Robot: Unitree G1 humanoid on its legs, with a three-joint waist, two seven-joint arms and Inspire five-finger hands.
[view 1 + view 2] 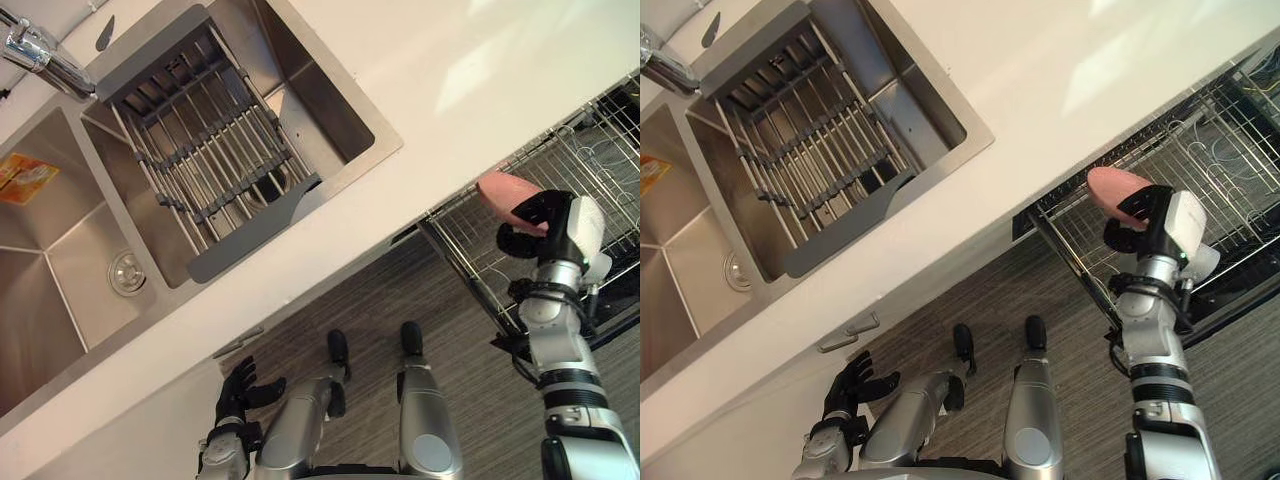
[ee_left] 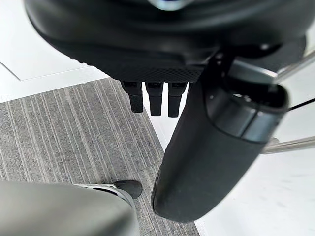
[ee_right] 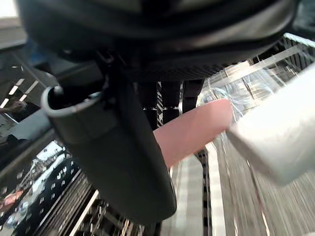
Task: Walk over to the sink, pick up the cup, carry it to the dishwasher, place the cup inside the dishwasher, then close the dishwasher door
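Left eye view: the right hand (image 1: 540, 215) is curled round a smooth pink cup (image 1: 500, 192), fingers and thumb clasping one end. It holds the cup tilted above the near corner of the silver wire dishwasher rack (image 1: 600, 150), which juts out beyond the front edge of the long white countertop (image 1: 450, 70). The cup hangs just inside the rack's outer rim wire; whether it touches the wires beneath cannot be told. Seen from the right wrist view, its rounded end pokes out past the fingers, with rack wires behind. Grey striped floor (image 1: 400, 290) lies open between the counter edge and the rack. The left hand (image 1: 240, 385) hangs low beside the white cabinet front (image 1: 140, 430), fingers loosely spread, holding nothing. Well apart to the left, the stainless steel double sink (image 1: 340, 120) carries a grey slatted drainer (image 1: 215, 150) across one basin.
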